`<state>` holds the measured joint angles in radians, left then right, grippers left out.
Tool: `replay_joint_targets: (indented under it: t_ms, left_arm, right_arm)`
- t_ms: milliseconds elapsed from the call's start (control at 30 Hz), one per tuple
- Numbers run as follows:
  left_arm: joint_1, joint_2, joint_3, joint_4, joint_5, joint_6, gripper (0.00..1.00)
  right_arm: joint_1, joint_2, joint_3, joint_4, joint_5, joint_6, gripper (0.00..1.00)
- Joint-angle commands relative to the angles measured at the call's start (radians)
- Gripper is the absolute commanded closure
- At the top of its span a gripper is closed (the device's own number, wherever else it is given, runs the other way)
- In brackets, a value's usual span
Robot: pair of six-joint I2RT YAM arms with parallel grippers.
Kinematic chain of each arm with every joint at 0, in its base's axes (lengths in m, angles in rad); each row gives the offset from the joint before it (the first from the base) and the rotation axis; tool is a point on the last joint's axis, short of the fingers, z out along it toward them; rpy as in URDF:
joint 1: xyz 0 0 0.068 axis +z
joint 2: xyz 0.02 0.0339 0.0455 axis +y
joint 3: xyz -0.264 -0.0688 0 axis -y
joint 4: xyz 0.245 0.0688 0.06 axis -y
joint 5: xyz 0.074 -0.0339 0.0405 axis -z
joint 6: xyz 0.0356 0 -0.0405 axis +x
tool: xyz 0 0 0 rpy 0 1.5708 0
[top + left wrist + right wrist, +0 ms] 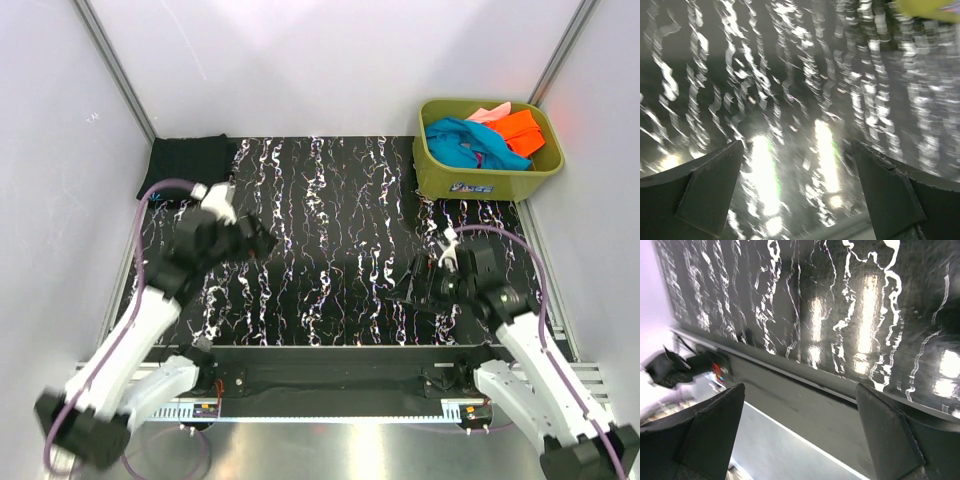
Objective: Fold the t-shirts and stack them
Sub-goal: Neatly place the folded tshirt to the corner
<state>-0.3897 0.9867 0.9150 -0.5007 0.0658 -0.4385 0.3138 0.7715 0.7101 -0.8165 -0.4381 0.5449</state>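
A folded black t-shirt (188,160) lies at the far left corner of the black marbled mat (330,200). The teal-blue t-shirt (462,142), orange t-shirt (521,131) and pale pink t-shirt (488,113) lie bunched in the olive-green tub (488,182) at the far right. My left gripper (262,240) hovers over the left part of the mat, open and empty; its view (797,192) shows blurred mat and a corner of the tub. My right gripper (405,287) is open and empty over the mat's near right part, and its view (800,435) shows the mat's front edge.
White walls with metal corner posts close in the back and both sides. The tub's yellow-green corner shows in the left wrist view (932,7). A dark rail (330,375) with the arm bases runs along the near edge.
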Motion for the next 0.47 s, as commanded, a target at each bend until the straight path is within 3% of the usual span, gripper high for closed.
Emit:
replay_joint_targets:
  t_ms: [0,167,300,433]
  left_arm:
    - [0.002,-0.196,-0.195,0.051,0.138,-0.193,0.01]
    - [0.003,-0.574,-0.421,0.056,0.227,-0.35,0.01]
    - [0.002,-0.833,-0.646,0.18,0.421,-0.485,0.01]
    - [0.002,-1.083,-0.758,0.214,0.569,-0.664,0.01]
  right_arm:
    - [-0.004,-0.125,-0.133,0.191,-0.018,0.212,0.0]
    - [-0.002,-0.311,-0.357,0.295,-0.063,0.374,0.0]
    - [-0.004,-0.505,-0.455,0.269,-0.033,0.492,0.0]
    - [-0.004,-0.725,-0.54,0.221,-0.034,0.618,0.0]
